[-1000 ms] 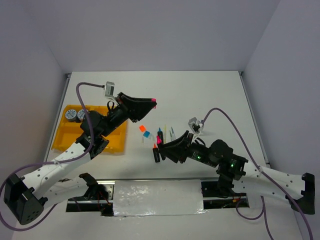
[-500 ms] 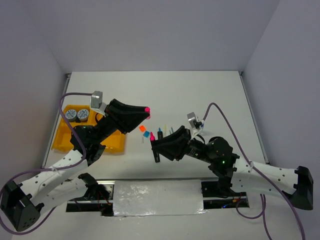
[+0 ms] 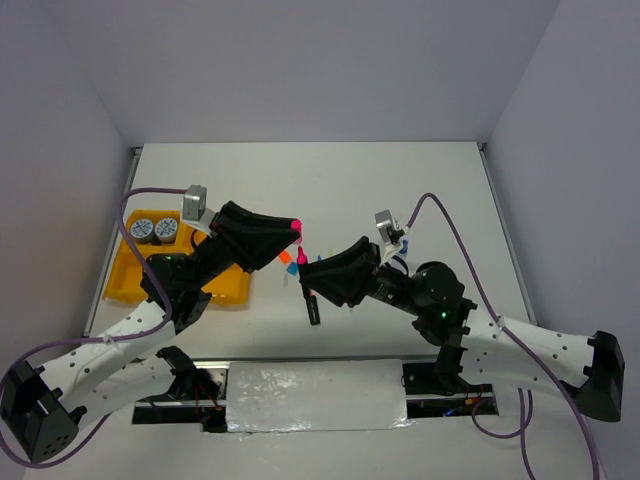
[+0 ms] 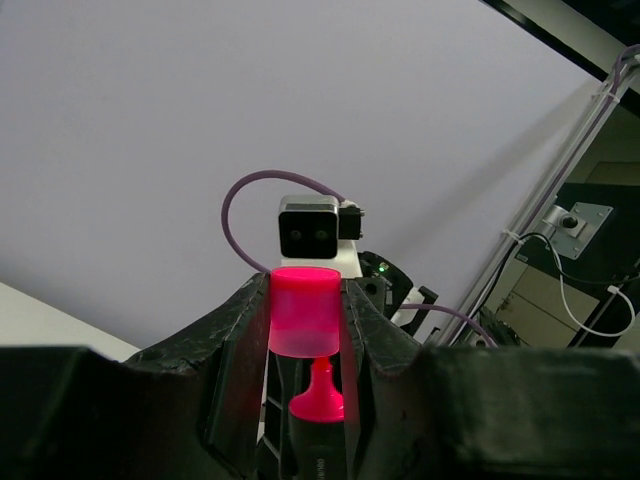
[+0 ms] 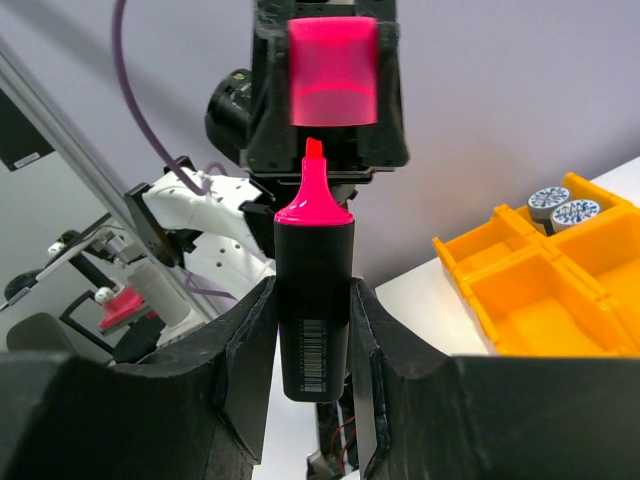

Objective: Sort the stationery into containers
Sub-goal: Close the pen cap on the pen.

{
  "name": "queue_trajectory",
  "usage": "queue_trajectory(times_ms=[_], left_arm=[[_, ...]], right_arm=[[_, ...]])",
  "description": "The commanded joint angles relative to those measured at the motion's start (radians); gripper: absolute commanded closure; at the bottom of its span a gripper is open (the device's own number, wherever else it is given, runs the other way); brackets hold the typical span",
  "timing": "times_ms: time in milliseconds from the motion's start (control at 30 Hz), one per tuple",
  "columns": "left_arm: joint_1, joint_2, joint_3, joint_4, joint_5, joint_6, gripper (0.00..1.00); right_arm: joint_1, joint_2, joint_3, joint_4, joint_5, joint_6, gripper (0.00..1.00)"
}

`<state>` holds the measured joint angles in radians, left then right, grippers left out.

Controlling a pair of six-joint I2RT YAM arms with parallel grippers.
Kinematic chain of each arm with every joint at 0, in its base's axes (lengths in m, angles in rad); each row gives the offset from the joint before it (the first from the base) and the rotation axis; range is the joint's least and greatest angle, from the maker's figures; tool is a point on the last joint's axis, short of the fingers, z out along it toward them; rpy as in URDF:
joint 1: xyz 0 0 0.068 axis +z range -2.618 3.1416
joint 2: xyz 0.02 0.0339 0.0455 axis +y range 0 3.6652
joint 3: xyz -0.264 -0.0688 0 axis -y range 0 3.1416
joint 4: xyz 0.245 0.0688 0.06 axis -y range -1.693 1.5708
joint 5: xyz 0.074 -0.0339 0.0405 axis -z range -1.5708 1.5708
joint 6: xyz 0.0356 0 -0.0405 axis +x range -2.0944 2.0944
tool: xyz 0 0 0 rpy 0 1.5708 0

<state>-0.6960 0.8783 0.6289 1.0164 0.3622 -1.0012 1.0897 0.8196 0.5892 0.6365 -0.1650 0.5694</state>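
Holding what, the left gripper (image 3: 292,228)?

A pink cap (image 4: 304,312), pinched between its two fingers (image 4: 240,335) right at their ends.

And the right gripper (image 5: 312,310)?

Closed on a black marker (image 5: 313,255). The body stands upright, clamped between both fingers, and the bare pink tip (image 5: 313,190) sticks out past them.

How do cap and tip sit?

The cap hangs straight ahead of the right fingers, just beyond the tip and in line with it. A slim gap shows between them, so they are apart.

Where is the tray?

The yellow tray (image 5: 520,300) lies on the table (image 3: 400,190), off to the right gripper's right side and back behind the left gripper, beside that arm. Two tins (image 5: 562,205) stand side by side in one far corner compartment.

Anything beneath the hands?

Small coloured squares (image 3: 285,258) lie on the table under the two grippers, partly hidden.
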Motion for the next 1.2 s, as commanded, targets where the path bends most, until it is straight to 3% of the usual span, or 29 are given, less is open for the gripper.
queue_trajectory(times_ms=[0,700,1000,1167], left_arm=[[-0.007,-0.016,0.008,0.096,0.027,-0.004,1.00],[-0.031,0.007,-0.006,0.088,0.018,0.027,1.00],[-0.057,0.008,-0.009,0.076,0.010,0.049,1.00],[-0.066,0.002,-0.003,0.045,0.024,0.067,0.91]], right_arm=[[-0.025,0.012,0.035,0.069,-0.034,0.010,1.00],[-0.079,0.029,0.090,0.126,-0.097,0.034,1.00],[-0.093,0.088,0.222,0.106,-0.062,-0.005,1.00],[-0.129,0.107,0.306,0.060,-0.103,-0.049,1.00]])
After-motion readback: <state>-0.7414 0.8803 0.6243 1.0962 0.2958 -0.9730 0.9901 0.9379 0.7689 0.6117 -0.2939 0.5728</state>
